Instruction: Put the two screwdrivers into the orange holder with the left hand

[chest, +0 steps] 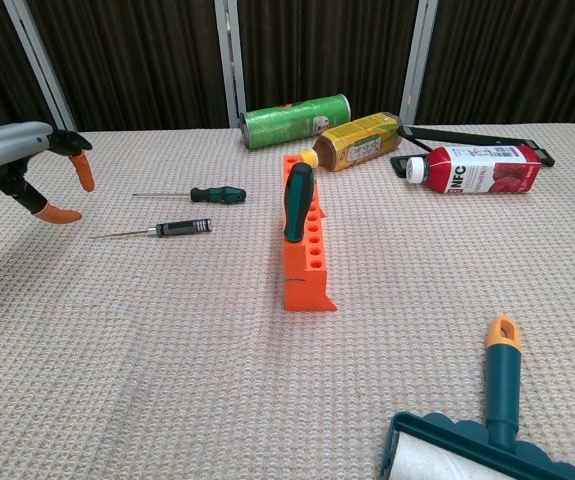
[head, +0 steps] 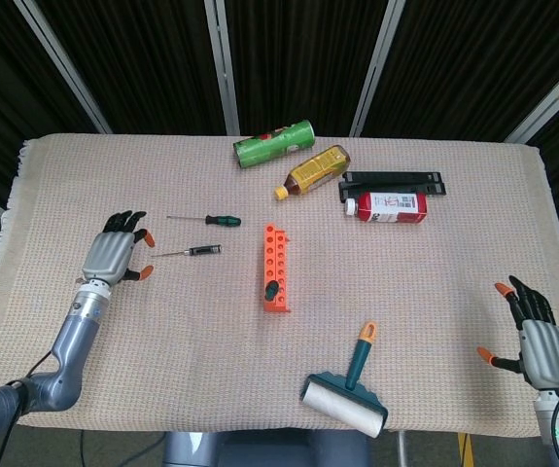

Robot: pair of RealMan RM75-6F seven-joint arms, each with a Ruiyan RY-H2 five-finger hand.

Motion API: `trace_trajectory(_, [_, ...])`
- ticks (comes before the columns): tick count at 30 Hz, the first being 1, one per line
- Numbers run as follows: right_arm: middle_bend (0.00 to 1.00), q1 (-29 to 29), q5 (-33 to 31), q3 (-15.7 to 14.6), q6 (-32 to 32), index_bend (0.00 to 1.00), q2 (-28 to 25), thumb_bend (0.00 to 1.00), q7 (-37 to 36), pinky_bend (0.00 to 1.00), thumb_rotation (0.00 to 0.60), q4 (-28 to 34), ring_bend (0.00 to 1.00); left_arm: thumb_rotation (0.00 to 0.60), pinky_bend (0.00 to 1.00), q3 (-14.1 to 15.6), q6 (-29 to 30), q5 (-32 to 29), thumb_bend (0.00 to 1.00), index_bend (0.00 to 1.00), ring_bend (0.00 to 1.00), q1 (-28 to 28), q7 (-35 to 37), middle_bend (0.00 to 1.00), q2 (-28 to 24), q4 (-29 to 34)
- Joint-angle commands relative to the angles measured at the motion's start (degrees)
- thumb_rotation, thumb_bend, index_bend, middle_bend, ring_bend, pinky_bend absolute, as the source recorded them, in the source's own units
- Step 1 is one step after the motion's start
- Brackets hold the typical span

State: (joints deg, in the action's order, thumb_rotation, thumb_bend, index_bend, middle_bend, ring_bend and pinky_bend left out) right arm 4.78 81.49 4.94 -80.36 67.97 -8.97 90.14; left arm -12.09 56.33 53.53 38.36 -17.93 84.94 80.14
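Hovering left hand (head: 113,257) empty beside two screwdrivers (head: 191,251) on table

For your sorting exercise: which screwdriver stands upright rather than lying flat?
The large green-handled screwdriver standing in the orange holder; both slimmer screwdrivers lie flat on the cloth.

Even bright overhead light — soft faint shadows, no glare; both views sharp, dark backdrop.
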Motion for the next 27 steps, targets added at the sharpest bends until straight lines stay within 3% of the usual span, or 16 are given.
trace_trajectory(1, [0.0,0.02,-0.02,0.01,0.01,0.1,-0.01,0.0,0.03,0.0,0.6,-0.01,0.0,0.6,0.0,-0.82,-2.34,-3.49,0.34,0.4,0.0,2.86,-3.85,0.05,2.67,-3.42])
trace_trajectory(4, [0.0,-0.02,-0.08,0.02,-0.03,0.1,-0.04,0.0,-0.03,0.0,0.6,-0.03,0.0,0.6,0.0,-1.5,-2.94,-5.49,0.42,0.4,0.0,4.56,-6.09,0.05,4.77,-5.59])
trace_trajectory(10, [0.0,-0.18,-0.12,0.07,-0.33,0.1,-0.17,0.0,-0.31,0.0,0.6,-0.02,0.0,0.6,0.0,-3.41,-4.78,-11.08,0.45,0.39,0.0,8.82,-10.57,0.04,10.02,-10.64])
trace_trajectory(27, [0.0,-0.6,-0.43,0.27,-1.0,0.1,-0.32,0.0,-0.63,0.0,0.6,-0.01,0.0,0.6,0.0,-5.29,-6.02,-17.52,0.31,0.44,0.0,15.87,-16.83,0.03,20.05,-20.15])
